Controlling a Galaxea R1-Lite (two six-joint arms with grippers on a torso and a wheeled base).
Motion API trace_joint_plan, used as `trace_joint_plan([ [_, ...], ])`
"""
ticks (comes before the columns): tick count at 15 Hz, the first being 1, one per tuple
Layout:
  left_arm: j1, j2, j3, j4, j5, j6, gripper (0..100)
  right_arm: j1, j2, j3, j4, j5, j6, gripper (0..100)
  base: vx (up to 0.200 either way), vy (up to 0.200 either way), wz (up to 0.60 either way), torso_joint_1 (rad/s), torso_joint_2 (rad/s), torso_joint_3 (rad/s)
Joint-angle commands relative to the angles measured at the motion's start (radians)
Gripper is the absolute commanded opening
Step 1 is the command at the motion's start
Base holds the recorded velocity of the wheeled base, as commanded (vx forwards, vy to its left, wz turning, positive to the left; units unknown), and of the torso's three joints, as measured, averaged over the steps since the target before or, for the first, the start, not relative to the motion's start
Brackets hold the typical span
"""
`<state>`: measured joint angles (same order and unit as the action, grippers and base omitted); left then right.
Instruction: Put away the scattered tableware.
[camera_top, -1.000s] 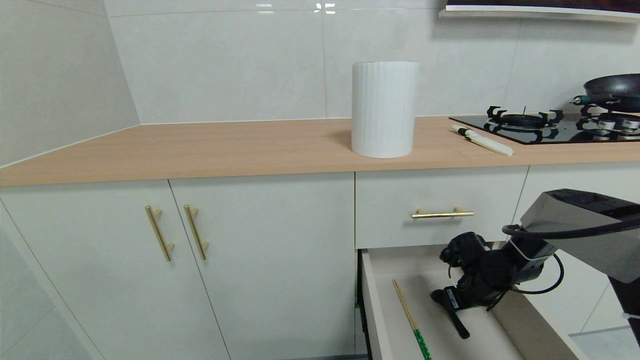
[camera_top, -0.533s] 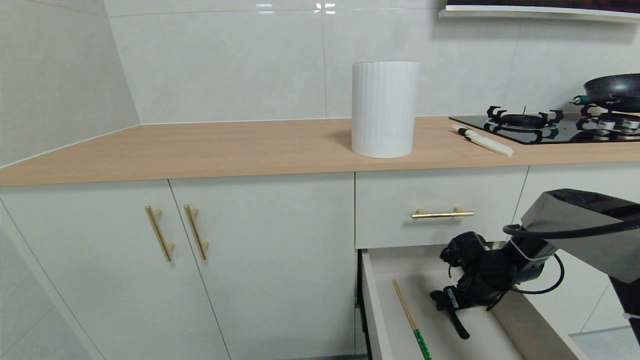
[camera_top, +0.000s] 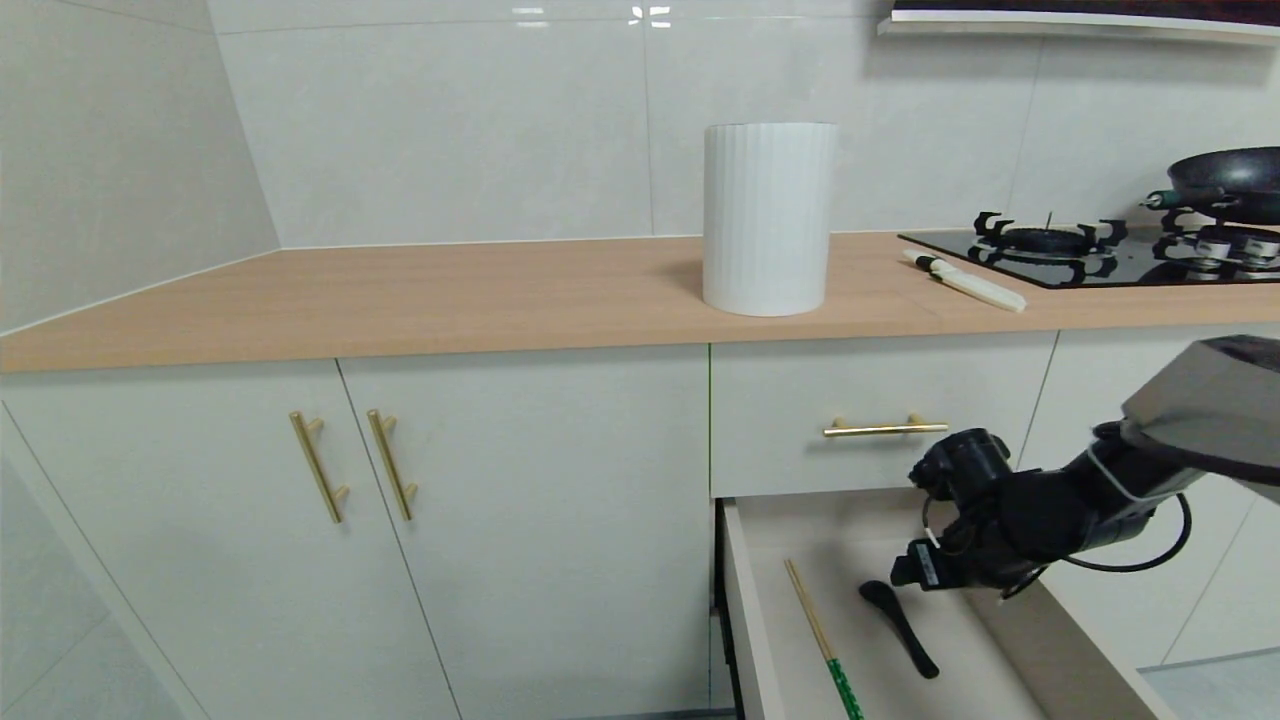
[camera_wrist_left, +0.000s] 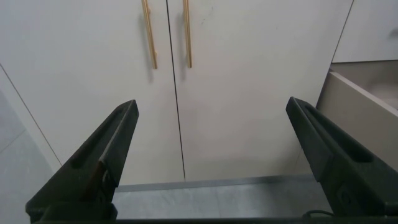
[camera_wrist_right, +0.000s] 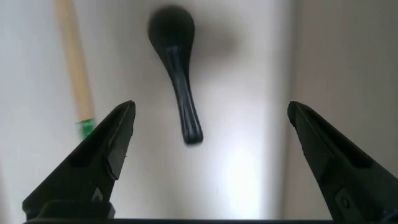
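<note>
R end effector (camera_top: 915, 578) hangs over the open pale pull-out drawer (camera_top: 745, 600), below the counter (camera_top: 450, 295). Its fingers are spread wide w/ nothing between them. The black plastic spoon (camera_top: 898, 628) lies flat on the drawer floor, apart from the fingers. The wooden chopsticks w/ green ends (camera_top: 820, 640) lie just beside it, toward the drawer's left wall, not touching it.

The head view gives you the layout up top. A tall white ribbed cylinder container (camera_top: 768, 218) stands upright on the counter. A cream-handled knife (camera_top: 965, 281) lies near the black glass gas hob (camera_top: 1090, 255), w/ a dark pan (camera_top: 1225, 180) on the far burner.

The R wrist view gives you the close look. You see the end effector (camera_wrist_right: 208, 127) spread above the spoon (camera_wrist_right: 177, 74), w/ the chopsticks (camera_wrist_right: 73, 68) alongside and clear of it.

The L wrist view gives you the L end effector (camera_wrist_left: 211, 115). It's spread too and empty, low down, facing the white cabinet doors w/ gold bar handles (camera_wrist_left: 168, 31). Those doors (camera_top: 350, 465) sit left of the drawer in the head view.
</note>
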<state>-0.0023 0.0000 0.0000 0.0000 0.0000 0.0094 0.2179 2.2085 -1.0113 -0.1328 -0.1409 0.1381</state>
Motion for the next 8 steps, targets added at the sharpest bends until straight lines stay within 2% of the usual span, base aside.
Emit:
trace_joint_plan([
  [1, -0.001, 0.0, 0.0, 0.0, 0.0, 0.0, 100, 0.0, -0.334, 0.134, 0.009, 0.029, 0.011, 100, 0.0, 0.0, 0.0, 0.0, 0.0, 0.0],
  [2, -0.001, 0.0, 0.0, 0.0, 0.0, 0.0, 100, 0.001, -0.401, 0.169, 0.025, 0.04, 0.009, 100, 0.0, 0.0, 0.0, 0.0, 0.0, 0.0],
  [3, 0.001, 0.0, 0.0, 0.002, -0.002, 0.018, 100, 0.035, -0.492, 0.203, 0.088, 0.044, 0.008, 100, 0.0, 0.0, 0.0, 0.0, 0.0, 0.0],
  [5, 0.001, 0.0, 0.0, 0.002, 0.0, -0.006, 100, 0.086, -0.563, 0.207, 0.182, 0.043, 0.006, 100, 0.0, 0.0, 0.0, 0.0, 0.0, 0.0],
  [8, 0.001, 0.0, 0.0, 0.0, 0.0, -0.008, 100, 0.13, -0.629, 0.214, 0.254, 0.043, 0.003, 100, 0.0, 0.0, 0.0, 0.0, 0.0, 0.0],
])
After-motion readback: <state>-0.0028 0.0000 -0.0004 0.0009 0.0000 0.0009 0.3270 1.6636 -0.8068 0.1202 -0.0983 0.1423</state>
